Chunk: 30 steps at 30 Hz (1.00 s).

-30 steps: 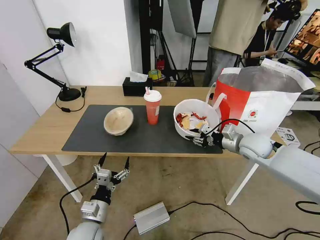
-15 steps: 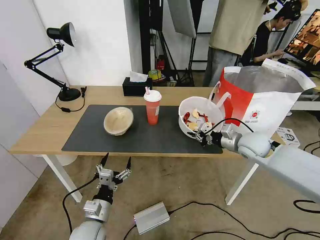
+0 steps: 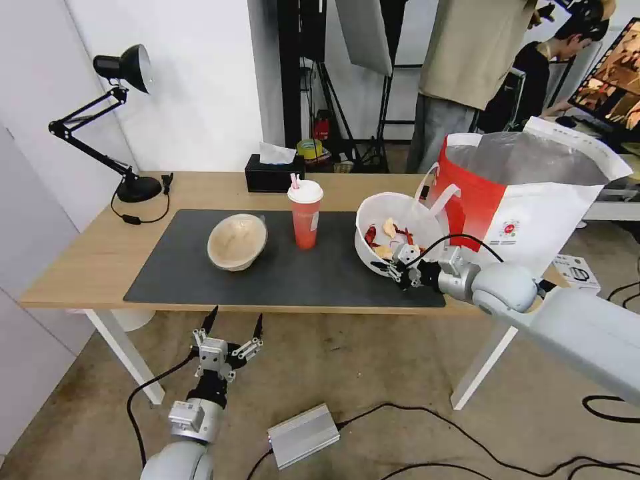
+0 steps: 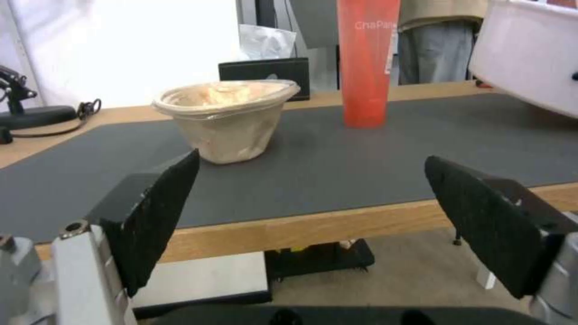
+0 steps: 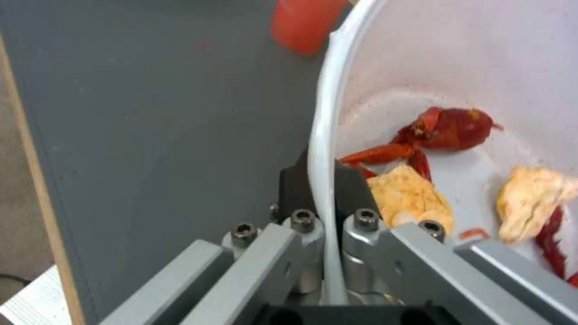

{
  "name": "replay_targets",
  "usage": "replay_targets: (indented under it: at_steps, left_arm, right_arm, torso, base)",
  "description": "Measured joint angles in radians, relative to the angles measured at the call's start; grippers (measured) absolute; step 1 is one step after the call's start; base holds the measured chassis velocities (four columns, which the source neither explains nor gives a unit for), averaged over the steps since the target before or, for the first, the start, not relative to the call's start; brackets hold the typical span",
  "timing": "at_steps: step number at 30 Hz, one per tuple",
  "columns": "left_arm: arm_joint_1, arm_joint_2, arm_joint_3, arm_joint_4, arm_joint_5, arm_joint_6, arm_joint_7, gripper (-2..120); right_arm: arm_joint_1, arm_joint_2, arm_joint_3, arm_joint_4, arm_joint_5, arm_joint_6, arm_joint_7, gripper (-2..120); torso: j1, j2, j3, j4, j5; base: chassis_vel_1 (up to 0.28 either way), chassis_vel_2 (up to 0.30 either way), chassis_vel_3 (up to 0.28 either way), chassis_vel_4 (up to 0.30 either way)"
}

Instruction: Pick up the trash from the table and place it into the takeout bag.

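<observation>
While the white round bowl (image 3: 393, 223) tilts toward the camera at centre right of the head view, these lines record the scene.

White bowl: smooth, thin-rimmed plastic, one of it, holding red shell pieces and yellow scraps (image 5: 409, 194); it sits over the right end of the dark grey mat (image 3: 200, 273), just left of the takeout bag (image 3: 527, 200).
Right gripper: (image 3: 398, 272) reaches in from the lower right on a grey, rounded arm, its two black pads clamped on the bowl's near rim, one pad inside and one outside, as the right wrist view shows (image 5: 322, 189).
Left gripper: (image 3: 231, 328) hangs low at the lower left of the head view, below the table edge, pointing level toward the table, its two black ribbed fingers (image 4: 156, 212) spread wide with nothing between them.
Beige pulp bowl: (image 3: 237, 241) one, fibrous and matte, with a crumpled rim, upright on the mat at centre left.
Drink cup: (image 3: 305, 215) one, a red tapered cylinder with a white lid and straw, upright on the mat between the two bowls.
Takeout bag: one, stiff white fabric with a red print, silver foil lining and white strap handles, standing open at the upper right.
Table: (image 3: 87, 260) one, light wood with white legs.
Tissue box: (image 3: 273, 175) one, black, at the table's far edge.
</observation>
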Motion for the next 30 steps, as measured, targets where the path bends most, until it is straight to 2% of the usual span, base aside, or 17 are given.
replay_targets:
  at_steps: [11, 30]
  left_arm:
    - [0.005, -0.002, -0.001, -0.012, 0.001, 0.003, 0.000, 100]
    - [0.056, 0.009, -0.044, -0.105, 0.002, 0.010, 0.001, 100]
  right_arm:
    - [0.005, -0.021, -0.001, 0.052, 0.004, 0.002, -0.001, 0]
    - [-0.030, -0.098, 0.039, 0.222, 0.025, -0.001, 0.005, 0]
  torso:
    - [0.000, 0.000, 0.000, 0.0000, -0.0001]
    - [0.000, 0.000, 0.000, 0.0000, -0.0001]
  base:
    - [0.000, 0.000, 0.000, 0.000]
    - [0.000, 0.000, 0.000, 0.000]
